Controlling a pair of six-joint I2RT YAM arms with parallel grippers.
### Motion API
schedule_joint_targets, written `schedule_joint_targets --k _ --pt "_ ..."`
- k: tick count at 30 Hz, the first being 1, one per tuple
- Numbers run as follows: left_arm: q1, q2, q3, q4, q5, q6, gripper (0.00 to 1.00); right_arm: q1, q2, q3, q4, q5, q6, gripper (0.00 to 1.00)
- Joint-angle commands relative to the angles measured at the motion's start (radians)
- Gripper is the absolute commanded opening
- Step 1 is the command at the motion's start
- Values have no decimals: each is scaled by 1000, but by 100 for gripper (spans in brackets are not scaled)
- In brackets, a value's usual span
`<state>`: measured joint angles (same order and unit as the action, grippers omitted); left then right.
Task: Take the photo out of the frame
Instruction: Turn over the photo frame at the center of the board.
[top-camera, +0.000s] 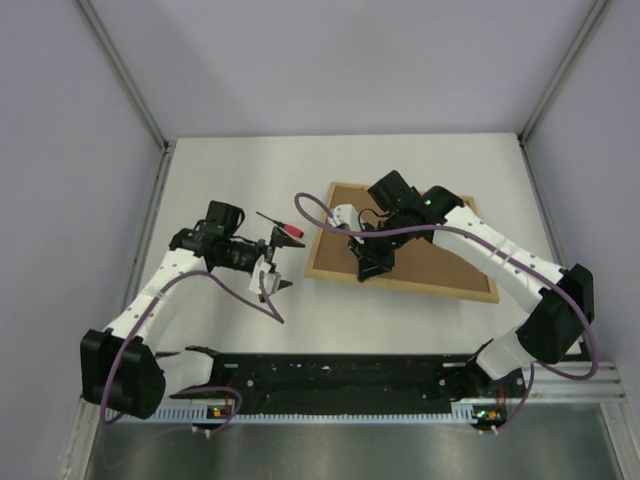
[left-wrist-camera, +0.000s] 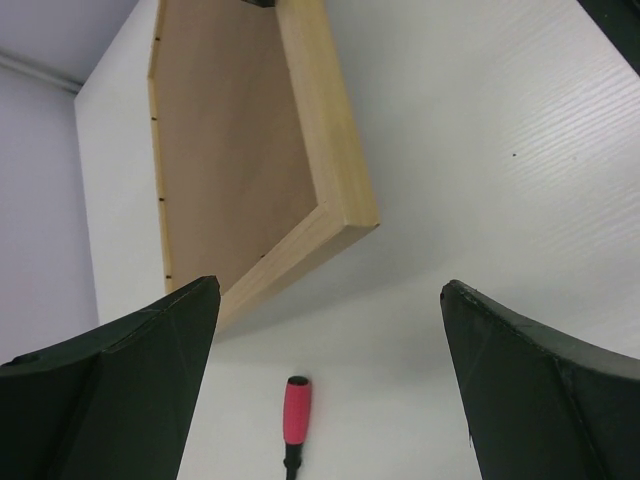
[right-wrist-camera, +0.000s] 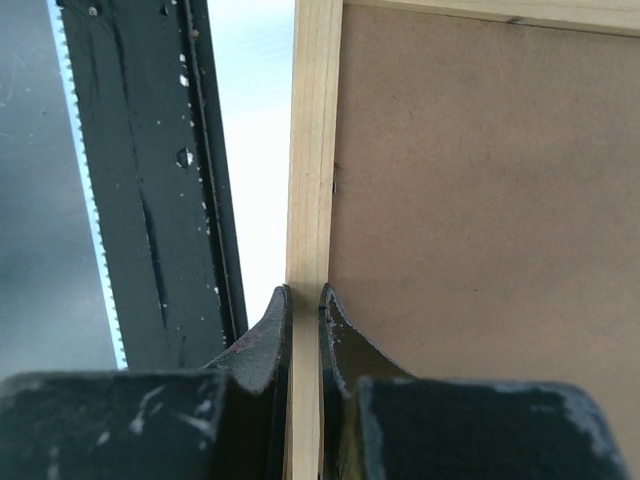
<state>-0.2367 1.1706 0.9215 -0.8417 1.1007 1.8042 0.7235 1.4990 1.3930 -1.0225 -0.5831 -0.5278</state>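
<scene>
Right jaws pinch the near rim of the frame (right-wrist-camera: 311, 150), back-up with that rim lifted off the tabletop (left-wrist-camera: 500, 150), brown backing board (right-wrist-camera: 480, 200) showing; left jaws spread wide near a red-handled screwdriver (left-wrist-camera: 296, 410)

The left arm (top-camera: 160, 285) reaches forward, its left gripper (left-wrist-camera: 328, 295) spread wide, holding nothing. The right arm (top-camera: 500, 255) bends leftward, its right gripper (right-wrist-camera: 304, 293) pinching the frame (right-wrist-camera: 312, 150) rim.
</scene>
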Motion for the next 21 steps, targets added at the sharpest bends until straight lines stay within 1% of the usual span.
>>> schedule_joint_targets --k 1,6,12,15,18,20,21 --pt "-73 63 16 4 -50 37 98 -13 -25 98 -13 -95 -12 0" --pt "-122 118 22 133 -96 -60 98 -15 -25 109 -11 -103 -11 0" --pt "-142 168 20 332 -140 -267 98 -16 -29 113 -13 -109 -12 0" --pt "-161 198 40 372 -140 -327 98 -18 -17 127 -13 -116 -9 0" --pt "-196 228 60 435 -170 -422 98 -19 0 155 -14 -127 0 0" --pt "-220 253 82 443 -193 -447 98 -25 13 173 -19 -138 5 0" --pt "-231 262 94 446 -199 -460 96 -27 20 178 -18 -135 5 0"
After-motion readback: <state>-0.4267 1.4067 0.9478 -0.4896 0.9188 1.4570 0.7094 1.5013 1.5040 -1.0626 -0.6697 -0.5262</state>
